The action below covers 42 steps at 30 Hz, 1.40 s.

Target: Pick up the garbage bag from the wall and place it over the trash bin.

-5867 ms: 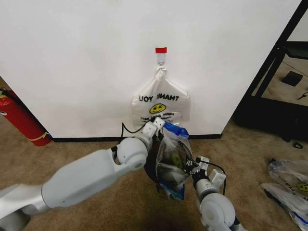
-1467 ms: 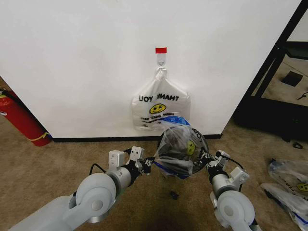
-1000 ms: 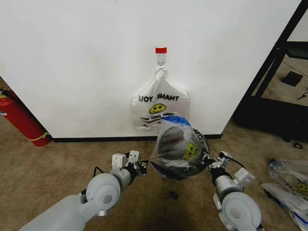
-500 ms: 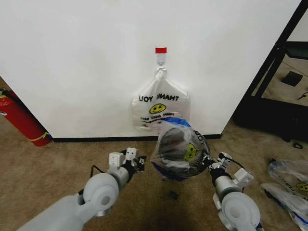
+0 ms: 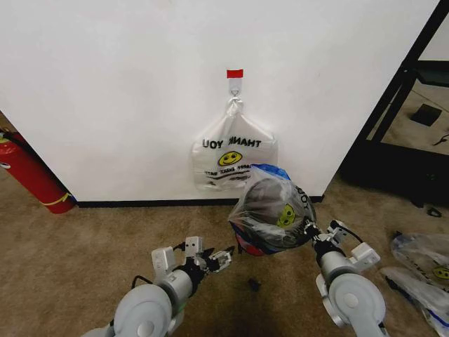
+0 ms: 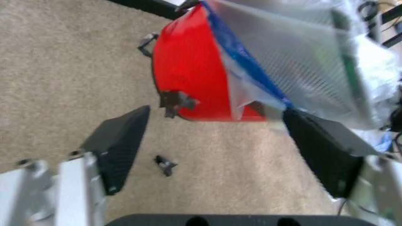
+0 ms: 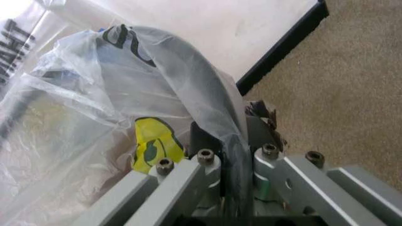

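The garbage bag [image 5: 277, 200], translucent with a yellow smiley and blue patches, is wrapped over the black mesh trash bin [image 5: 261, 203]. The bin is tipped on its side above the carpet, its red base [image 6: 188, 80] facing my left gripper. My right gripper [image 5: 313, 234] is at the bag's right side and is shut on a fold of the garbage bag [image 7: 94, 117]; the film runs between its fingers [image 7: 207, 165]. My left gripper [image 5: 214, 260] hangs open and empty just short of the bin's base, and its black pads [image 6: 119, 143] stand wide apart.
A flat white smiley bag [image 5: 235, 158] hangs from a taped hook on the wall behind. A red fire extinguisher [image 5: 28, 175] stands at the left. A small black piece [image 5: 252, 284] lies on the carpet. More bags [image 5: 421, 263] lie at the right, near a black shelf [image 5: 393, 105].
My left gripper has let go of the bag and pulled back toward me and lower. The bagged bin has shifted a little to the right and tipped further, held by the right gripper.
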Tool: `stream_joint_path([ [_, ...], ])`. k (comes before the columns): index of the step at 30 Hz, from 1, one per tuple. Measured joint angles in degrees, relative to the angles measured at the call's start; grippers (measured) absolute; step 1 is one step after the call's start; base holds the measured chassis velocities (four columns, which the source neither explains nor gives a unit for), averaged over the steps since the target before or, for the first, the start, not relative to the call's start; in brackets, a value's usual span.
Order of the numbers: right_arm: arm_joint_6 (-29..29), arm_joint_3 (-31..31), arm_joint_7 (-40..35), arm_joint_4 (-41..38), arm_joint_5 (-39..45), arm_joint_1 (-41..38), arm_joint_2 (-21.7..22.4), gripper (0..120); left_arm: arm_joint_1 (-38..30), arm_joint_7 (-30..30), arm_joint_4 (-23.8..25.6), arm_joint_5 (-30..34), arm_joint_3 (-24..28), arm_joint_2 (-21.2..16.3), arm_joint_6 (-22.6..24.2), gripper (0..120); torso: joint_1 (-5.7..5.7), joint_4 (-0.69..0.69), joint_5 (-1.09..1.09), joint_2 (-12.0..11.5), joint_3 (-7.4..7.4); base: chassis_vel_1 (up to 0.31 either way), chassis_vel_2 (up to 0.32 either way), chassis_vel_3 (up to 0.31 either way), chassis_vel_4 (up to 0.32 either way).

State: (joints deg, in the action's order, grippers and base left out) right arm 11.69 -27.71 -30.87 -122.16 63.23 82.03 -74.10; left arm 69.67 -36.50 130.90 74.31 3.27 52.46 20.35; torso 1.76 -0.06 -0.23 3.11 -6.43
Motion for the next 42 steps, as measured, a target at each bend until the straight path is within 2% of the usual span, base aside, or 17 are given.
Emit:
stream_joint_path([
  [2, 0.0, 0.0, 0.0, 0.0, -0.02, 0.02, 0.0, 0, -0.1, 0.02, -0.02, 0.03, 0.1, 0.15, -0.02, 90, 0.0, 0.0, 0.0, 0.0, 0.0, 0.0, 0.0, 0.0, 0.0],
  [3, 0.0, -0.01, 0.0, -0.01, -0.15, 0.1, -0.03, 0, -0.64, 0.18, -0.06, 0.24, 0.59, 0.85, -0.2, 98, 0.0, 0.0, 0.0, 0.0, 0.0, 0.0, 0.0, 0.0, 0.0],
  [6, 0.0, -0.02, 0.01, -0.09, -0.3, 0.2, -0.08, 0, -1.39, 0.35, -0.63, 0.3, 1.44, 1.64, -0.25, 100, 0.0, 0.0, 0.0, 0.0, 0.0, 0.0, 0.0, 0.0, 0.0],
  [18, 0.01, -0.03, 0.09, -0.33, -0.45, 0.35, -0.46, 0, -5.4, 0.34, -4.89, 0.56, 3.42, 4.13, 0.84, 100, 0.0, 0.0, 0.0, 0.0, 0.0, 0.0, 0.0, 0.0, 0.0],
  [31, 0.01, 0.28, 0.11, -0.49, -0.99, 0.46, -0.52, 0, -7.14, 1.63, -7.8, 0.53, 4.03, 4.63, 1.98, 100, 0.0, 0.0, 0.0, 0.0, 0.0, 0.0, 0.0, 0.0, 0.0],
  [39, 0.02, 0.4, -0.05, -0.71, -0.99, 0.47, -0.57, 0, -7.25, 3.85, -8.27, 0.2, 4.11, 5.46, 2.33, 82, 0.0, 0.0, 0.0, 0.0, 0.0, 0.0, 0.0, 0.0, 0.0],
  [40, 0.02, 0.38, -0.06, -0.71, -0.99, 0.51, -0.59, 0, -7.28, 3.97, -8.45, 0.06, 4.16, 5.7, 2.02, 74, 0.0, 0.0, 0.0, 0.0, 0.0, 0.0, 0.0, 0.0, 0.0],
  [42, 0.02, 0.35, -0.06, -0.71, -0.99, 0.67, -0.64, 0, -7.39, 4.33, -8.75, -0.28, 4.3, 6.09, 1.66, 65, 0.0, 0.0, 0.0, 0.0, 0.0, 0.0, 0.0, 0.0, 0.0],
])
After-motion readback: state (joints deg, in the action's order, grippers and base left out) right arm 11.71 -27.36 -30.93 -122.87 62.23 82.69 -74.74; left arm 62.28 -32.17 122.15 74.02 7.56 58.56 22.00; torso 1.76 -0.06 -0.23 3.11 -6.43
